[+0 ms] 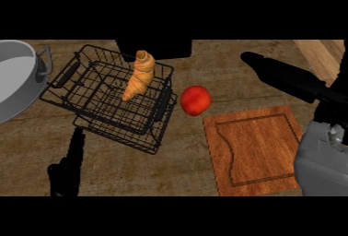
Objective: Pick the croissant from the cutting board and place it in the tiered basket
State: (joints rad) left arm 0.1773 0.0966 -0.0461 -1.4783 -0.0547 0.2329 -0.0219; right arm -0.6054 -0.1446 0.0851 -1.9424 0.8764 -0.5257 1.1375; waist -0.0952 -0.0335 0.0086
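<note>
Right hand (285,76) spread above brown wooden counter (183,170); croissant (139,76) in basket (108,99).

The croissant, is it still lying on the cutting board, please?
No, the croissant lies in the tiered basket, apart from the cutting board.

Cut off by the left edge: grey pot (15,78), only part of rim and one handle showing. Left hand (68,168) clipped at the lower edge. Right hand (289,78) running off the right edge, fingers' state unclear.
</note>
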